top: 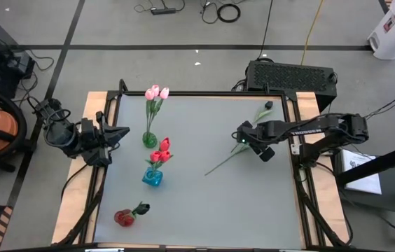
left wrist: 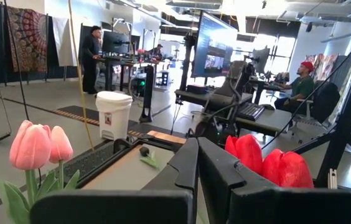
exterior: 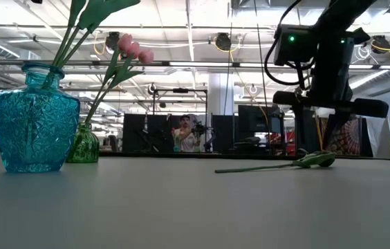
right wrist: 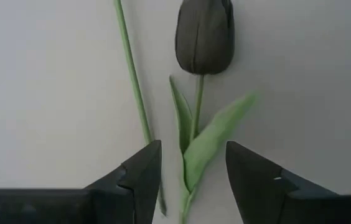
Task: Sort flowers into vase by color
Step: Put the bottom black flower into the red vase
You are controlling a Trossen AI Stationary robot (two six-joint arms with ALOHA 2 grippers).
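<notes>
On the grey table (top: 204,210), three small glass vases stand in a line near the left edge. The green vase (top: 149,139), farthest back of the three, holds three pink tulips (top: 157,92) whose stems lean toward the far edge. Just in front of it, the blue vase (top: 152,177) holds red tulips (top: 161,149); in the low view its cut-glass body (exterior: 36,135) stands upright with green stems rising out of its neck. The red vase (top: 124,218) sits close to the front-left corner with a dark bud and green leaf (top: 141,208) in it. A black tulip (right wrist: 204,34) lies flat on the table toward the right edge, its thin stem (top: 220,164) trailing toward the middle of the table and its leaves spread beside it. The right gripper (right wrist: 193,171) hangs low over this flower with its fingers spread, one on each side of the leaf and stem, not closed on them. The left gripper (left wrist: 194,168) waits at the left edge of the table, beside the green vase, with its fingers pressed together and nothing between them.
</notes>
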